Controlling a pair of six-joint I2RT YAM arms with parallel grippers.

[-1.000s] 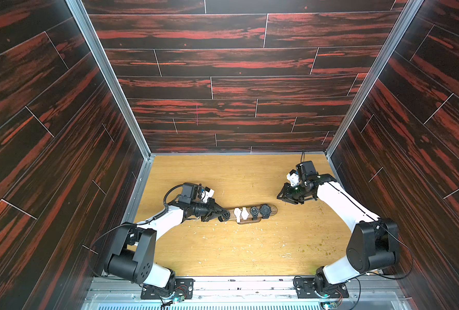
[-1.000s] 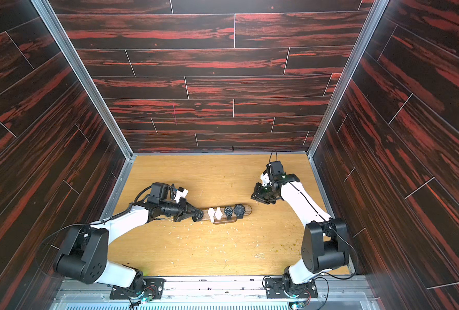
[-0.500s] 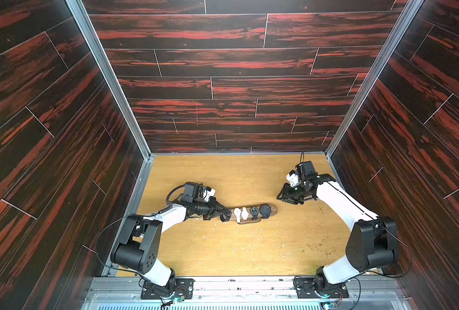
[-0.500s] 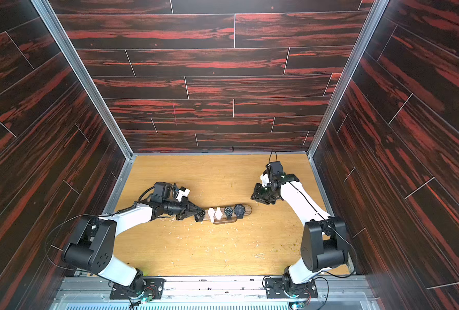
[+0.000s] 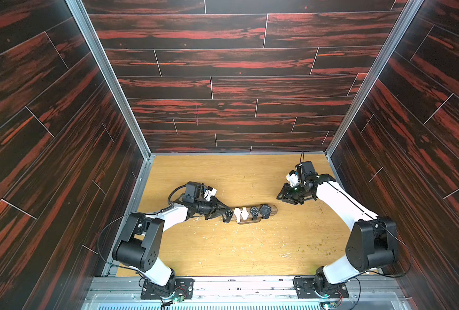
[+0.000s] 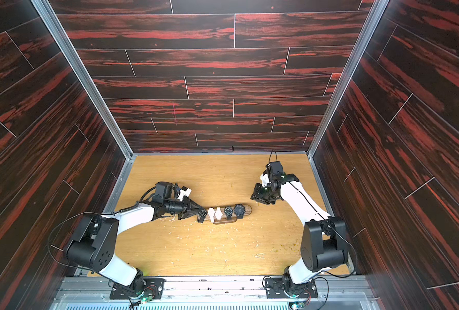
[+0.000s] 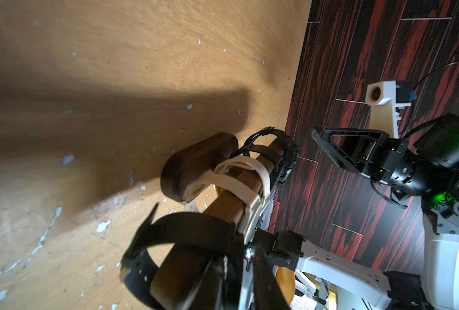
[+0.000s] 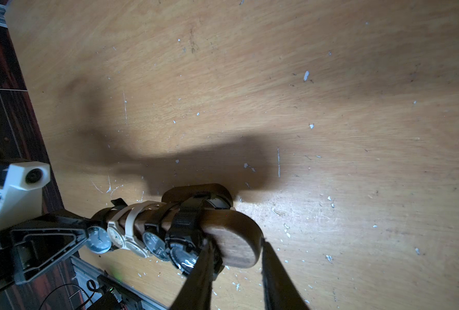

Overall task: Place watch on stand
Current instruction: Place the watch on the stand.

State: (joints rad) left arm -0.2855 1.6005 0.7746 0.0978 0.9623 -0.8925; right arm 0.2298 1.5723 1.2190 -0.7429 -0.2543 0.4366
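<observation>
The stand (image 5: 272, 209) (image 6: 247, 208) is a dark wooden bar lying across the table's middle. Several watches, black and white, hang on it. The black-strapped watch (image 5: 228, 214) (image 6: 202, 213) sits at the bar's left end, its strap (image 7: 185, 228) looped round the wood. My left gripper (image 5: 224, 212) (image 7: 239, 255) is at this watch with a finger on each side of its case. The gap between the fingers is narrow, and a grip is unclear. My right gripper (image 5: 283, 197) (image 8: 236, 244) hangs open just off the bar's right end (image 8: 231, 230), holding nothing.
Dark wood-pattern walls (image 5: 223, 107) box in the table on three sides. Small white flecks (image 5: 250, 236) litter the tabletop in front of the stand. The stand's small base (image 7: 196, 158) rests on the table just in front of the bar.
The left arm's elbow has swung inward, and its gripper has edged toward the stand with the watch. The right arm has not moved.
</observation>
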